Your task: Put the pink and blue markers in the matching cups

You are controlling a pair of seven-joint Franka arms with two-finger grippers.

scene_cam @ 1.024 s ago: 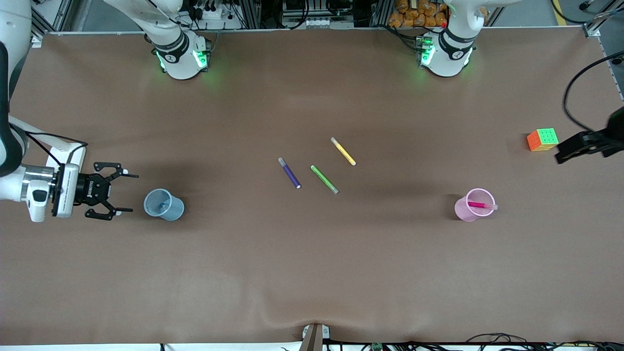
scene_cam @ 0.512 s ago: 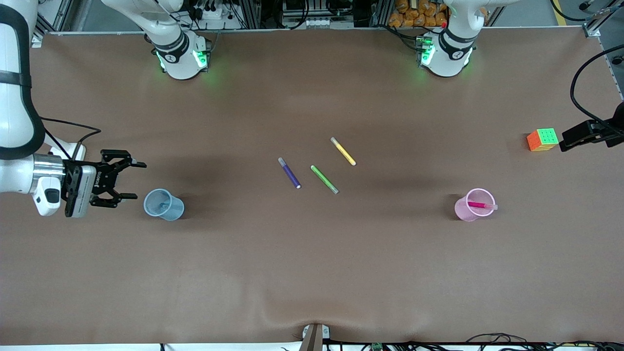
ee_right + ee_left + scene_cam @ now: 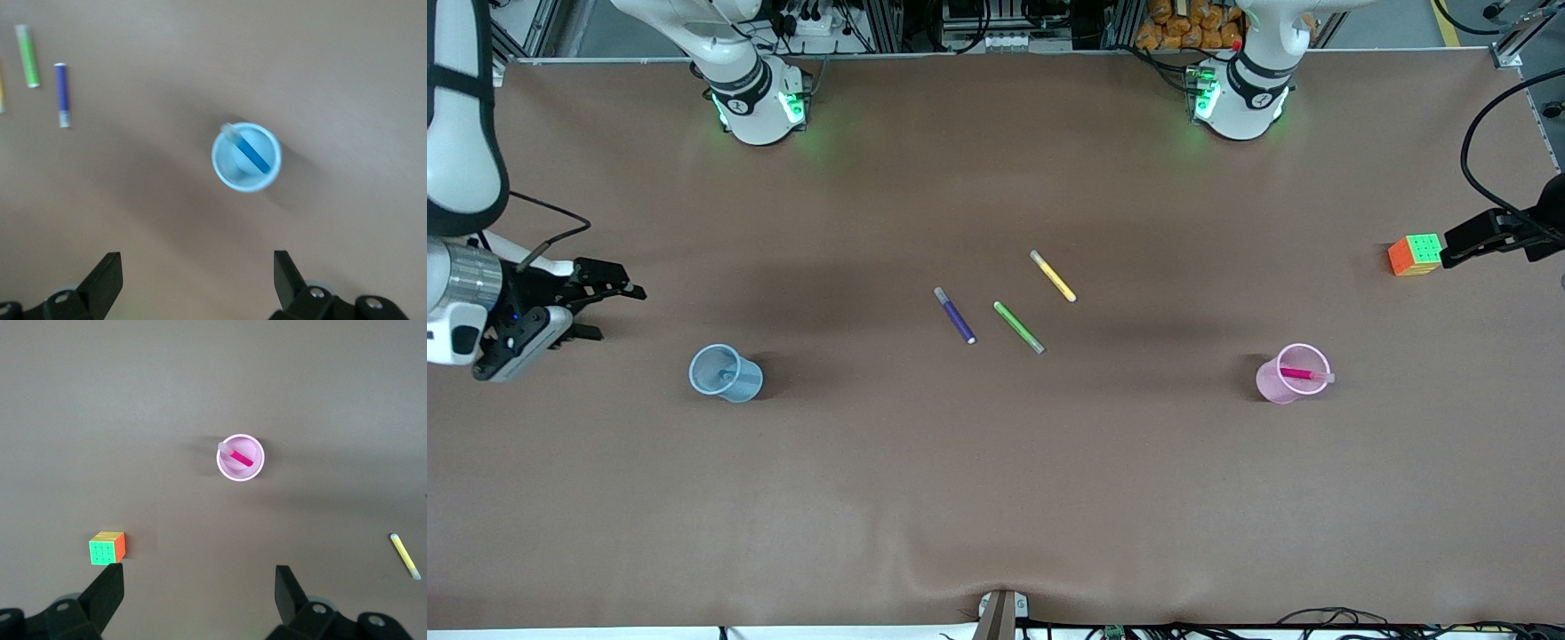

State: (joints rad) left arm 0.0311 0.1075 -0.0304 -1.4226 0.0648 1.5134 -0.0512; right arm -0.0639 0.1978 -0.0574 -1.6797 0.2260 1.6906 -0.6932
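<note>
Wide brown matte worktop point(image 3: 996, 498). Right gripper point(image 3: 609, 307) at the frame's left edge and left gripper point(image 3: 1458, 249) at its right edge hang empty, jaws spread wide, apparently done. Translucent round-rimmed blue cup point(image 3: 725, 373), lower left, holds the slim blue marker point(image 3: 253, 152); pink cup point(image 3: 1291, 373), lower right, holds the pink marker point(image 3: 1303, 375), leaning on the rim

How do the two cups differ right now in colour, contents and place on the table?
The blue cup is light blue and holds the blue marker; the pink cup is pale pink and holds the pink marker. The blue cup stands toward the right arm's end of the table, the pink cup toward the left arm's end. Both are upright, translucent and alike in size, each with its matching marker leaning inside.
</note>
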